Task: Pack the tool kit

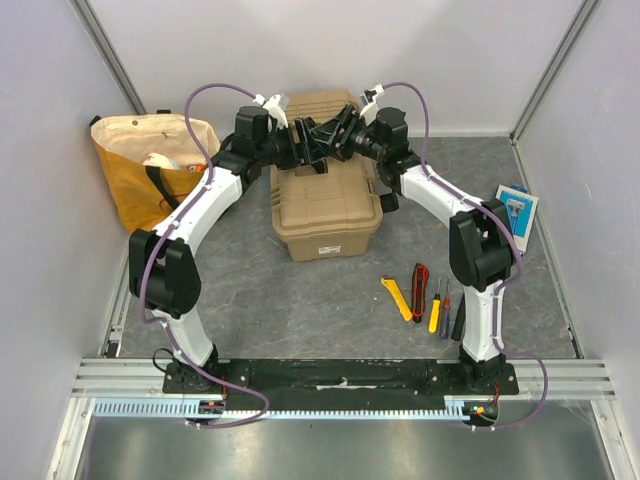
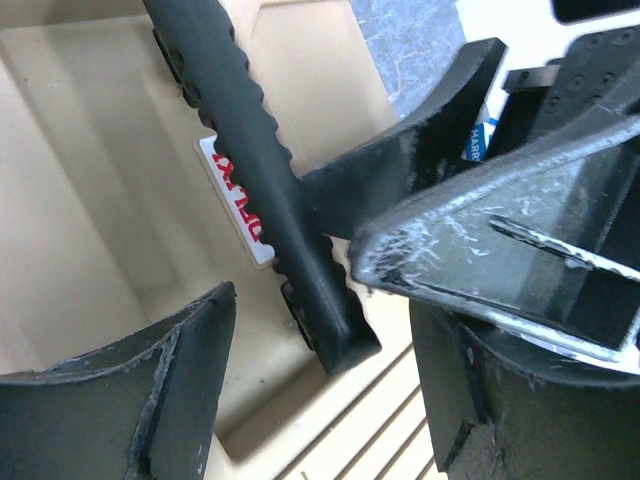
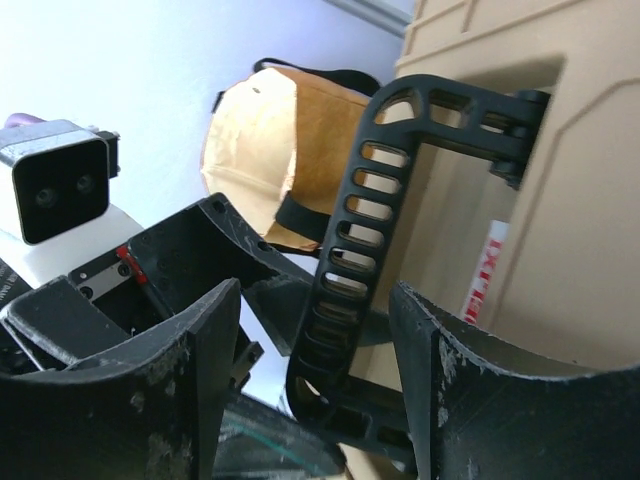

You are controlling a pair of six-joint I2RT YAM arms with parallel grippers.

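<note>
- Yellow bag (image 1: pixel 150 165): stood far left on the tabletop (image 1: pixel 300 300); not part of the kit.
- Left claw (image 2: pixel 320 310): spread wide, nothing gripped; the handle (image 2: pixel 250 150) is straddled.
- Toolbox (image 1: pixel 325 205): set mid-tabletop, lid apparently shut, handle swung up off the lid.
- Right claw (image 3: pixel 315 290): spread wide around the same handle from the other side, no grip made.
- Yellow cutter (image 1: pixel 397 298), red cutter (image 1: pixel 420 280), screwdrivers (image 1: pixel 440 312): laid loose right of the toolbox.
- Step judged: opening, nothing seen packed. Next, the lid is to be raised, ideally by one claw only, since both are crowded at the handle.
</note>
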